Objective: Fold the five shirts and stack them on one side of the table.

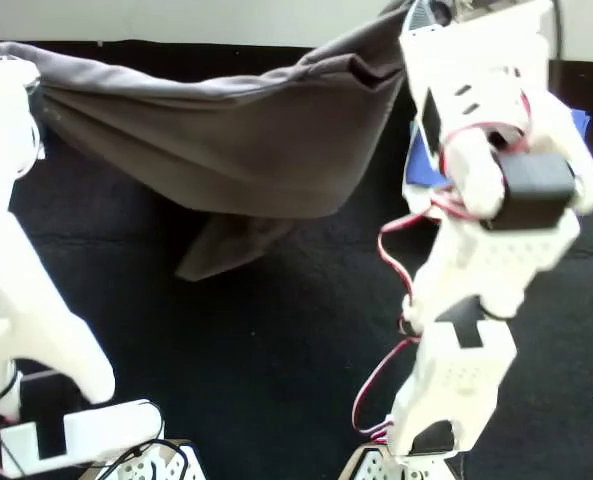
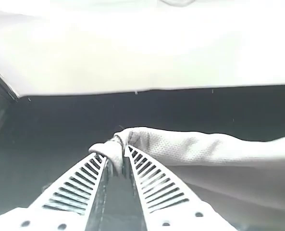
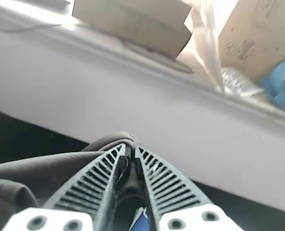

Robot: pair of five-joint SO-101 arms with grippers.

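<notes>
Your left gripper (image 2: pixel 117 154) and right gripper (image 3: pixel 130 151) each pinch a thin edge of the shirt (image 1: pixel 236 140), hung slack between them above the table (image 1: pixel 276 360); pull apart harder and a corner may slip free.

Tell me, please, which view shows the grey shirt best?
The high view: the shirt hangs spread wide above the table, one part drooping lower. The left wrist view shows a bunched edge pinched in the left gripper; the right wrist view shows another edge pinched in the right gripper.
</notes>
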